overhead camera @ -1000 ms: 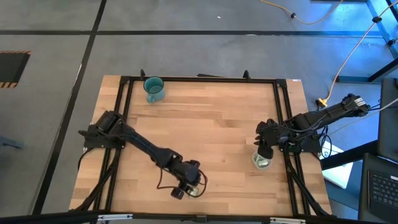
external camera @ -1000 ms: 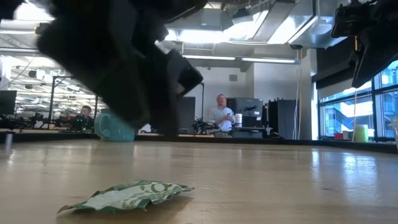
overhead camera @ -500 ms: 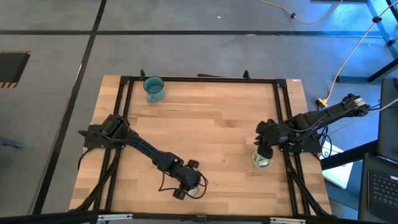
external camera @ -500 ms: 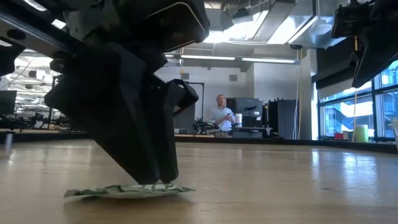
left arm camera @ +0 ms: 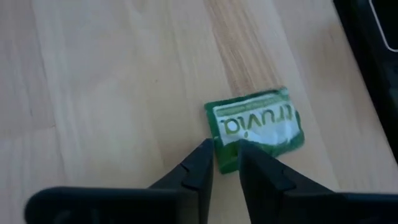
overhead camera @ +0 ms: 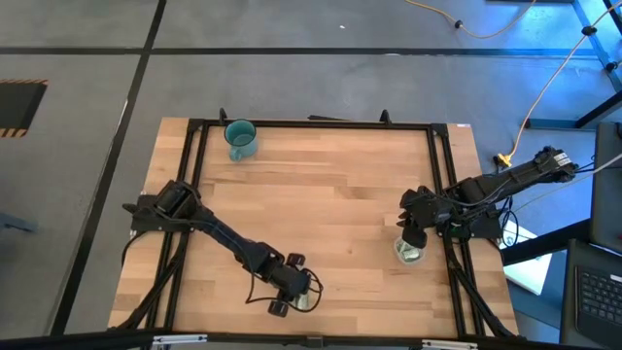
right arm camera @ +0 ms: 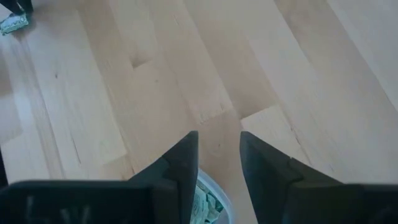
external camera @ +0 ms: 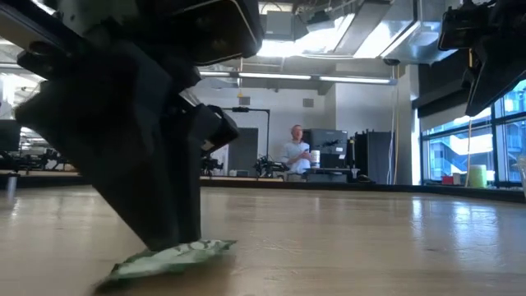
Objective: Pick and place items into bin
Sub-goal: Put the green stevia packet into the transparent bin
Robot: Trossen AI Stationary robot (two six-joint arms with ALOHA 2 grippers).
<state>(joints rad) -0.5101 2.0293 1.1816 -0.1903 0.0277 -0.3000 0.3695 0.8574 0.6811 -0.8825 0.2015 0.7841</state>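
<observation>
One pale green foil packet [left arm camera: 258, 127] lies on the wooden table near its near edge; it also shows in the high view [overhead camera: 308, 300] and the low view [external camera: 177, 256]. My left gripper [left arm camera: 225, 157] stands on the packet, its fingers nearly together with the packet's edge between them. The clear bin [overhead camera: 409, 252] stands near the table's right edge with green packets inside. My right gripper [right arm camera: 217, 146] hovers just above the bin's rim [right arm camera: 214, 196], open and empty. My left gripper is closing on the packet's edge at one corner [left arm camera: 225, 163] with its two fingers. The fingers slant down onto it from above, as the low view [external camera: 168, 234] shows. The rest of the packet lies on the table beyond the fingertips, its free end [external camera: 226, 244] slightly raised.
A teal mug [overhead camera: 239, 138] stands at the table's far left corner. A black frame [overhead camera: 311, 123] runs round the tabletop. Bare wood lies between the two arms. A person [external camera: 294, 152] stands in the room far behind the table.
My left gripper has come down from above the packet onto it and has shifted a little toward the table's left edge. The packet, flat before, now sits skewed under the fingers with one end pinned. My right gripper has kept still.
</observation>
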